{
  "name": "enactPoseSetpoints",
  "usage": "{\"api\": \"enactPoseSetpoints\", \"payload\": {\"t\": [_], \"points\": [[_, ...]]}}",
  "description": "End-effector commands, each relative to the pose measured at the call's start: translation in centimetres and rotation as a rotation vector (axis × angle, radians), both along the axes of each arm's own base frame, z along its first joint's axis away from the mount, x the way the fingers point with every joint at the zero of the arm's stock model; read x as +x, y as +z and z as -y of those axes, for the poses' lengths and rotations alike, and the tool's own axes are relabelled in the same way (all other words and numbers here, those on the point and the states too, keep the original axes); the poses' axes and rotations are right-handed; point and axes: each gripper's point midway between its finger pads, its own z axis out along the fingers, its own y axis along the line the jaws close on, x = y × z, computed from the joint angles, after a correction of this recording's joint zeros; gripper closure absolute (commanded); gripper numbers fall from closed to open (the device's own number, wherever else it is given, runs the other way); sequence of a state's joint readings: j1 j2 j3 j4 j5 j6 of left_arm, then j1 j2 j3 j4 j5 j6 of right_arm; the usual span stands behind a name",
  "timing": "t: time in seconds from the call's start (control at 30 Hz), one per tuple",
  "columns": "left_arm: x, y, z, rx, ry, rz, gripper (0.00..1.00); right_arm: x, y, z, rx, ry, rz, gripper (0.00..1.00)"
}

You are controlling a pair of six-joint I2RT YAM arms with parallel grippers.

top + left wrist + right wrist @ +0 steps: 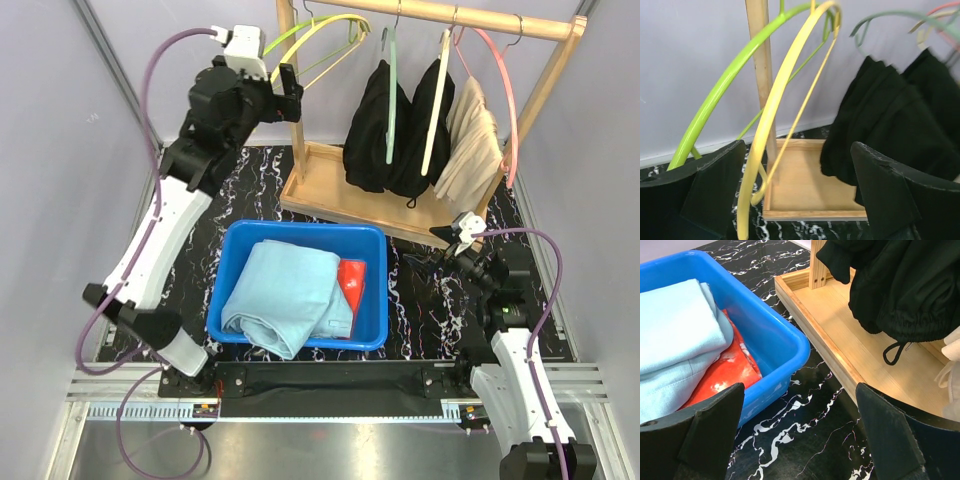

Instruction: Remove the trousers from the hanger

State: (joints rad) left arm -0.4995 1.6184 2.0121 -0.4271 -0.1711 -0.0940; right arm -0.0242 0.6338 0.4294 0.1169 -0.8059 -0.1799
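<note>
**Worktop and rack.** A black marbled worktop [425, 315] carries a wooden rack [340, 198] at the back and a blue bin [384, 300] in front of it.

**Trousers.** 4 pairs counted. 1 lies folded in the bin: the light blue pair [280, 295] on top, with a shiny red plastic package [352, 280] tucked at its right side. 3 hang on the rail: 2 black pairs [372, 130] [425, 135] and the beige pair [472, 145].

**Hangers.** The green hanger [715, 105] and yellow hanger [780, 95] at the left end are bare.

**Pincers.**
- The left pincer [800, 200] is raised by the rack's left post. Its jaws are apart and hold nothing. The yellow hanger crosses the gap in its wrist view; contact cannot be confirmed.
- The right pincer [800, 440] is low over the worktop between bin and rack base, jaws apart and empty.

**Assessment.** 1 of 4 appears done, and the work sits between garments. In my judgement, the next move needs a pincer carried across to the nearest black pair, closed on a thick fold, then a pull down and clear of the hanger without dragging the hanger off the rail.
</note>
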Motion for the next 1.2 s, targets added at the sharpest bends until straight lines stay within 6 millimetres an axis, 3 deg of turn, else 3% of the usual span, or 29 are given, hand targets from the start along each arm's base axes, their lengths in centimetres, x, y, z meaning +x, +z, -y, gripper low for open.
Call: {"api": "enactPoseSetpoints", "payload": {"t": [0.0,0.17,0.47,0.53,0.57,0.6,0.67,0.7,0.77,0.8,0.97,1.03,1.17], "points": [[-3.5,3.6,-0.3,-0.125,-0.070,0.048,0.07,0.3,1.5,0.2,-0.013,-0.002,0.081,0.00],[-5.8,4.4,1.5,-0.241,-0.191,0.018,0.07,0.3,1.5,0.3,-0.014,-0.005,0.082,0.00],[-7.7,5.0,9.5,-0.356,-0.432,-0.068,0.07,0.3,1.7,0.3,-0.015,-0.005,0.091,0.00],[-7.1,3.8,11.5,-0.365,-0.429,-0.103,0.07,0.3,1.7,0.3,-0.014,-0.005,0.090,0.00],[-7.1,4.5,11.9,-0.372,-0.426,-0.091,0.07,0.2,1.8,0.3,-0.014,-0.005,0.093,0.00],[-6.8,3.3,13.4,-0.359,-0.432,-0.114,0.07,0.2,1.8,0.3,-0.014,-0.003,0.093,0.00],[-6.7,3.8,14.5,-0.368,-0.426,-0.107,0.07,0.2,1.8,0.3,-0.015,-0.005,0.097,0.00],[-6.0,2.9,15.4,-0.360,-0.420,-0.122,0.07,0.2,1.9,0.3,-0.015,-0.005,0.100,0.00],[-6.0,3.4,16.0,-0.353,-0.416,-0.100,0.07,0.2,2.0,0.4,-0.015,-0.008,0.103,0.00],[-5.6,2.7,16.9,-0.337,-0.399,-0.104,0.07,0.1,2.0,0.4,-0.015,-0.008,0.105,0.00],[-3.6,1.4,17.1,-0.262,-0.261,-0.066,0.09,0.1,2.2,0.4,-0.016,-0.011,0.109,0.00],[-2.5,0.8,16.5,-0.225,-0.191,-0.048,0.15,0.1,2.2,0.5,-0.016,-0.013,0.111,0.00],[-0.5,-0.9,17.1,-0.163,-0.132,-0.035,0.29,0.1,2.2,0.5,-0.015,-0.013,0.110,0.00]]}}
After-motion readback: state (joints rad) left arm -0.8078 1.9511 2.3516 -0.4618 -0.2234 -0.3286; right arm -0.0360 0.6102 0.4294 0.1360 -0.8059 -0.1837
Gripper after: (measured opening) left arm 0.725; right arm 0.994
